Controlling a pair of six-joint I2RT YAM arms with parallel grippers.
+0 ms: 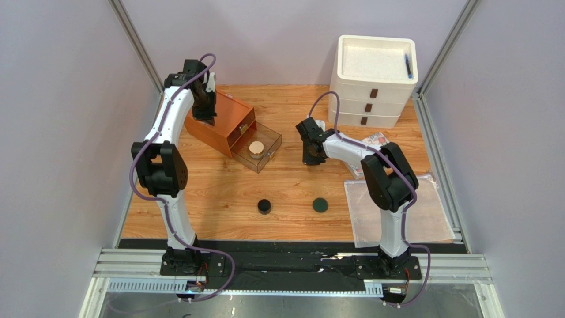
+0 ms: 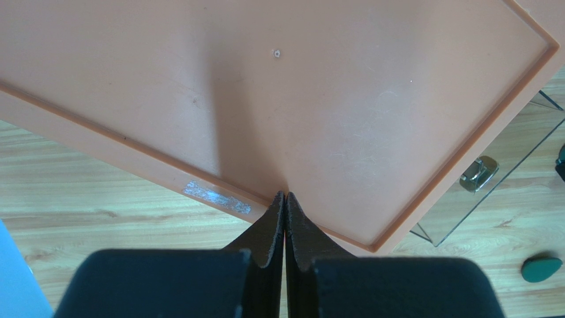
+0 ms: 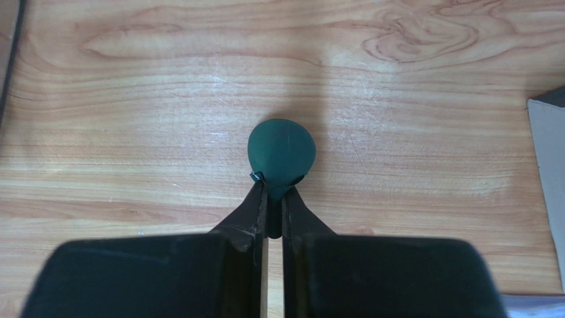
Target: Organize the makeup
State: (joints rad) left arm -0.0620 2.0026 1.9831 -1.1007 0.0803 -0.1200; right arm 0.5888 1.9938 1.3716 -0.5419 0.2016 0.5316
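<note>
My right gripper (image 3: pixel 274 193) is shut on the edge of a dark green disc (image 3: pixel 281 151) and holds it just above the bare wooden table; in the top view the gripper (image 1: pixel 312 158) hides this disc. A second dark green disc (image 1: pixel 320 205) and a black round pot (image 1: pixel 264 206) lie on the table in front. A round jar with a beige lid (image 1: pixel 256 147) sits in the open clear drawer (image 1: pixel 268 154) of the orange organizer (image 1: pixel 222 119). My left gripper (image 2: pixel 285 197) is shut and empty, its tips on the organizer's flat top (image 2: pixel 298 86).
A white three-drawer unit (image 1: pixel 371 79) stands at the back right. A printed packet (image 1: pixel 375 140) lies beside the right arm, and a large clear plastic bag (image 1: pixel 424 212) lies at the right front. Grey walls close in both sides.
</note>
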